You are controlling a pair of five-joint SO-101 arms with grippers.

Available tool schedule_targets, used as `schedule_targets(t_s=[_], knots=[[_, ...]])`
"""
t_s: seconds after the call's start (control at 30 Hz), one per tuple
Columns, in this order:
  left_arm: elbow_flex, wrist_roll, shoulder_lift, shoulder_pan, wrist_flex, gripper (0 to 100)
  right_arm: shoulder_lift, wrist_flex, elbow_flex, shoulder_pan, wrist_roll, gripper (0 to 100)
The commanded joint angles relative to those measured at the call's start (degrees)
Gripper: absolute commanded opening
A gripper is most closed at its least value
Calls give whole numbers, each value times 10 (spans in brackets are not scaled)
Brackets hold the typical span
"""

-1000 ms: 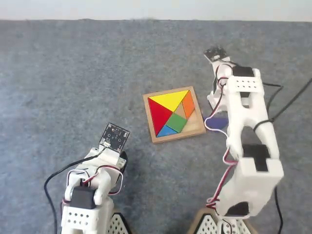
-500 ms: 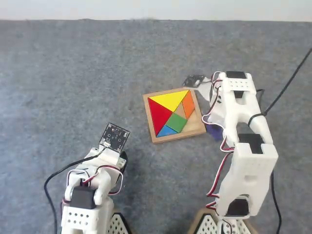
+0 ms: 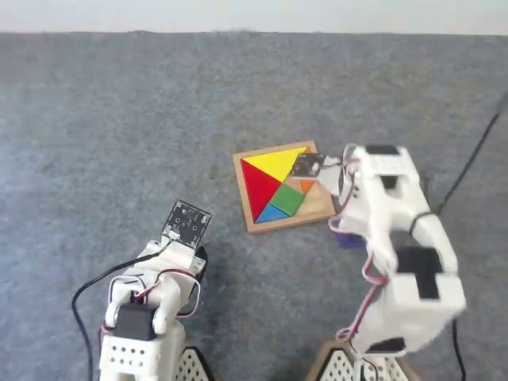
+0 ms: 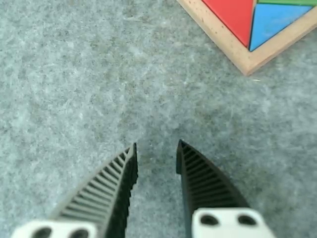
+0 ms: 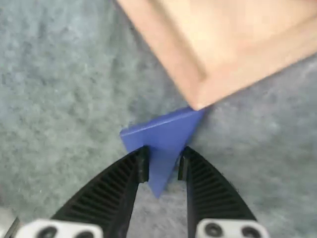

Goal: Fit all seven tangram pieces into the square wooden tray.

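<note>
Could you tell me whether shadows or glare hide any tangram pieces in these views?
High view: even light, no glare on the tray; the right arm, not shadow, covers part of it. Left wrist view: only soft shade on the carpet under the left gripper. Right wrist view: the blue piece in the right gripper is evenly lit.
</note>
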Motion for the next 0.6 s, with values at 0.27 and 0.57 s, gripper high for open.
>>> schedule_targets(t_s=[0.27, 0.57], knots=[[-7, 4, -12, -1, 2, 123, -65, -67, 91, -9, -126, 217], [-7, 4, -12, -1, 2, 123, -160, -50, 121, -26, -159, 312]])
